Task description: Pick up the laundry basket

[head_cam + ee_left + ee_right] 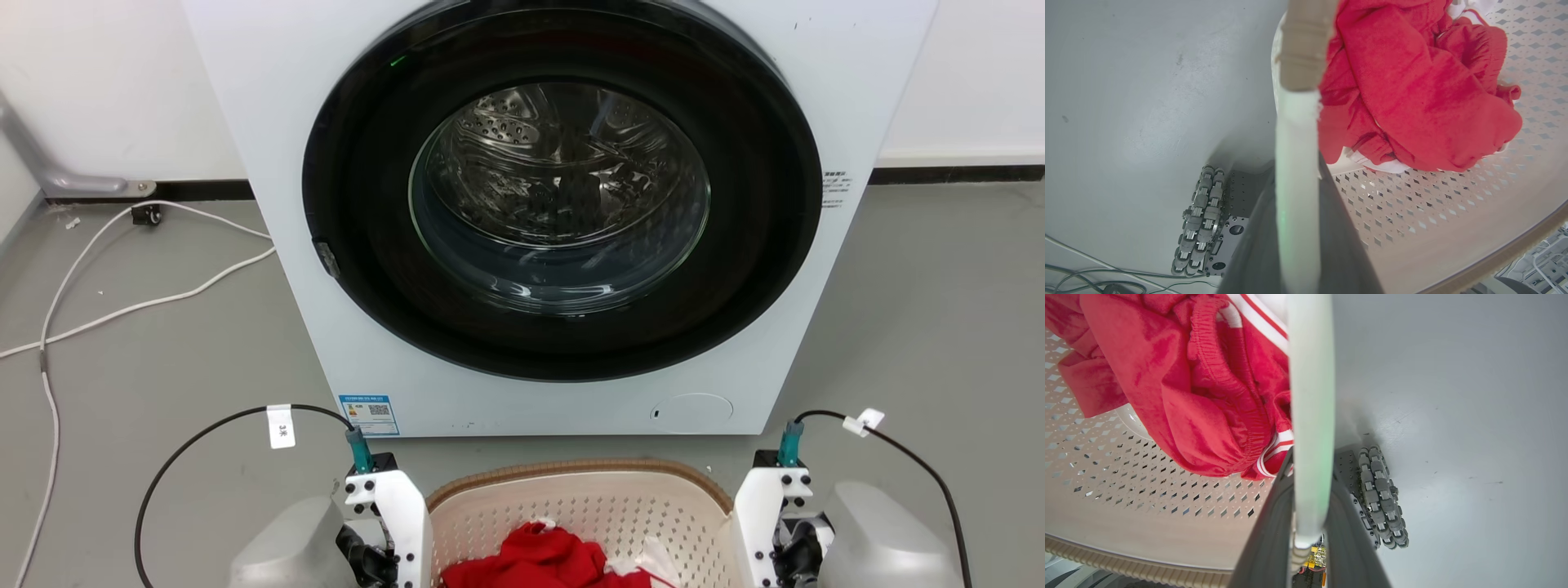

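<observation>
Looks like the grab is done: left gripper [1296, 173] is pinching one white handle [1295, 122] of the laundry basket [588, 506] and right gripper [1311, 469] is clamped on the other handle [1310, 375], basket sitting low between the arms just in front of the washing machine [563, 212]. Next I'd guess a straight, even lift with both arms so the red clothes [543, 559] don't tip out. That machine is close past the far rim; white cables [122, 302] lie well off to the left.

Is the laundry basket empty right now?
No, a red garment lies bunched up inside the laundry basket, resting against its perforated wall.
</observation>
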{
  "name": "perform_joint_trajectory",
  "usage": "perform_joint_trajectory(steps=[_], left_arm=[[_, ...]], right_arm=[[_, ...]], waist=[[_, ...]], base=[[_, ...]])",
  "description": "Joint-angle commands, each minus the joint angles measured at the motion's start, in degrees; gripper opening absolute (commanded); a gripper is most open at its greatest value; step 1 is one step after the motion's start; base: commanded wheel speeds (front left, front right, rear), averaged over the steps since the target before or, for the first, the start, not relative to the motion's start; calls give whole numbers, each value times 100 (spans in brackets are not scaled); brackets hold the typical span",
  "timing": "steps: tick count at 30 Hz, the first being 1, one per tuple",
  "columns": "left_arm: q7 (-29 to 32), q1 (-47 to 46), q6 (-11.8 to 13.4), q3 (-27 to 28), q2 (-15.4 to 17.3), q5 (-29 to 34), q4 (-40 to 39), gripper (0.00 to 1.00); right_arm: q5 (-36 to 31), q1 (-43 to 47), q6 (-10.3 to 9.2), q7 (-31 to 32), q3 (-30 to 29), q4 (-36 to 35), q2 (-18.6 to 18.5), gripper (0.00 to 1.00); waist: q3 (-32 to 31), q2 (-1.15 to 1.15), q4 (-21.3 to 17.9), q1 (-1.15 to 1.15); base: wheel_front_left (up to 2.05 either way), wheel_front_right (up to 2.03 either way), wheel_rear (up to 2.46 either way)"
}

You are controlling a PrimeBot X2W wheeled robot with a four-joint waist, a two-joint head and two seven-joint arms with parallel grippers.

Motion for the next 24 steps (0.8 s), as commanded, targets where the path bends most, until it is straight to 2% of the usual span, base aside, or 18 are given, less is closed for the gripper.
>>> perform_joint_trajectory(steps=[1,24], left_arm=[[-2,41,-56,-13,-142,-52,-55,0],[-101,-3,-57,-100,-106,-158,-63,0]], right_arm=[[55,61,15,-17,44,-34,70,0],[353,35,14,-95,311,-34,80,0]], waist=[[-17,0,-2,1],[-20,0,-35,1]], base=[[0,0,0],[0,0,0]])
